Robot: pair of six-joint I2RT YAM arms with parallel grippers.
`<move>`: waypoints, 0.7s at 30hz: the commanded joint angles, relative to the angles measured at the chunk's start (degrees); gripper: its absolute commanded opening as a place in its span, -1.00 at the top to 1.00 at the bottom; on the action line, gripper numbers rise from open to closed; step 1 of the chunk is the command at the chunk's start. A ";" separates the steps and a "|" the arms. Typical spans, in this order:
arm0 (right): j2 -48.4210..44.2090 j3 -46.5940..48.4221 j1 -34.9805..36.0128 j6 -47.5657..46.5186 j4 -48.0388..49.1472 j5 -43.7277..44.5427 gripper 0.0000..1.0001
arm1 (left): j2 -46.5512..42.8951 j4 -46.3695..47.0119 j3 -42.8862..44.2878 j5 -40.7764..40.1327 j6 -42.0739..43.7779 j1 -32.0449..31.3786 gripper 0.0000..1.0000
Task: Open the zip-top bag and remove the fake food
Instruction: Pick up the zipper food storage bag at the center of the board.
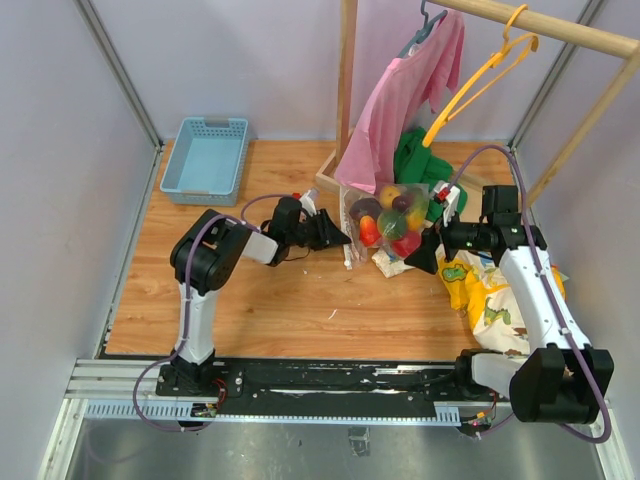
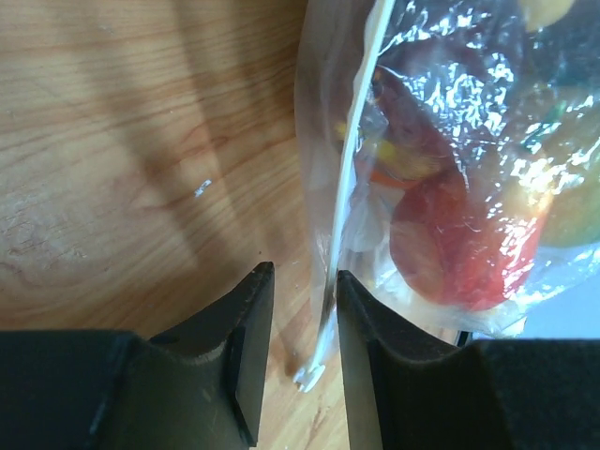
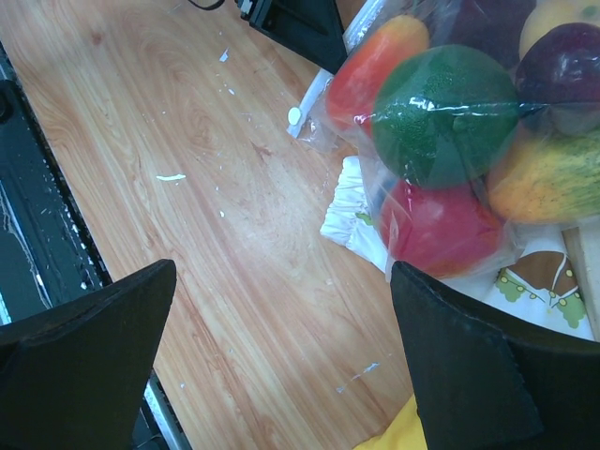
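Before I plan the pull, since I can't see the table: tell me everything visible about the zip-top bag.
The zip-top bag is clear, crinkled plastic bulging with fake food. It lies on the wooden table, partly on a cloth. Its white zip strip sits between the left gripper's narrowly parted jaws.

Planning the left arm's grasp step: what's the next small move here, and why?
Probably close the left gripper the rest of the way. Its jaws straddle the white zip strip of the zip-top bag with a gap showing, so the strip looks not yet pinched. The right gripper hangs wide open near the bag, holding nothing.
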 commanded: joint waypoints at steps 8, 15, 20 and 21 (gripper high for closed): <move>1.14 0.92 0.49 0.81 -2.18 -2.00 -0.97 | 2.71 8.34 2.56 7.38 -2.05 -0.28 0.71; 0.13 2.63 0.49 -2.97 -6.62 -3.13 -0.97 | 2.30 16.33 -0.18 8.37 -6.46 -0.62 1.00; -2.49 3.79 0.49 -8.10 -10.52 -6.01 -0.97 | -8.20 12.84 -6.25 5.68 -6.57 -0.87 0.99; -3.37 3.84 0.56 -9.35 -11.11 -6.83 -0.97 | -10.60 12.37 -8.03 4.93 -7.06 -1.08 0.99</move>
